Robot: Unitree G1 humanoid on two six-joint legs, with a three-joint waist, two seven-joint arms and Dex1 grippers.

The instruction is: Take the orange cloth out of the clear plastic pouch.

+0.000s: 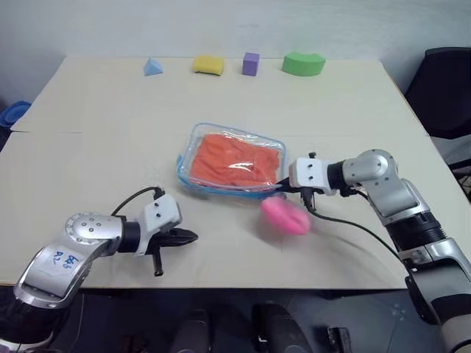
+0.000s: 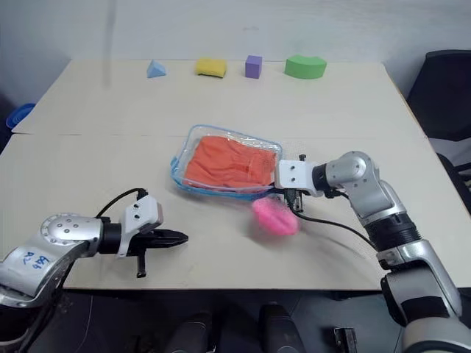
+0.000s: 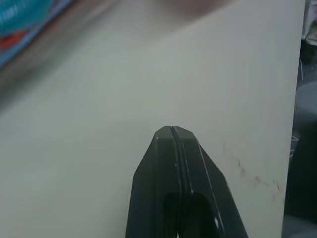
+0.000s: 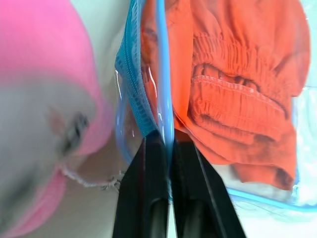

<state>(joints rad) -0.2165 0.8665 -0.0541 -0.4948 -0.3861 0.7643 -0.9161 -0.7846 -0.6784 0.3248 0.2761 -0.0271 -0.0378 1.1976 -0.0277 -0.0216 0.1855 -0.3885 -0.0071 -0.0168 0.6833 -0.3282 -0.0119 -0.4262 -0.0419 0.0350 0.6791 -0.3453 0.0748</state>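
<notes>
Beige tabletop [image 1: 96,154] here, pale wall behind it and a black chair [image 1: 441,88] off to my right. Along the far edge sit a blue pyramid [image 1: 153,67], yellow block [image 1: 208,65], purple cube [image 1: 251,63] and green curved block [image 1: 303,63]. My right gripper [image 4: 168,144] pinches the light blue edge of the clear plastic pouch [image 1: 193,147], bright orange cloth [image 1: 235,162] inside, pink plush charm [image 1: 285,216] beside it. My left gripper [image 1: 188,237] is clenched on nothing, apart from the pouch.

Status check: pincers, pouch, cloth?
Left pincer shut, empty, on the table. Right pincer pinching clear pouch edge. Orange cloth inside. Pink plush beside.
</notes>
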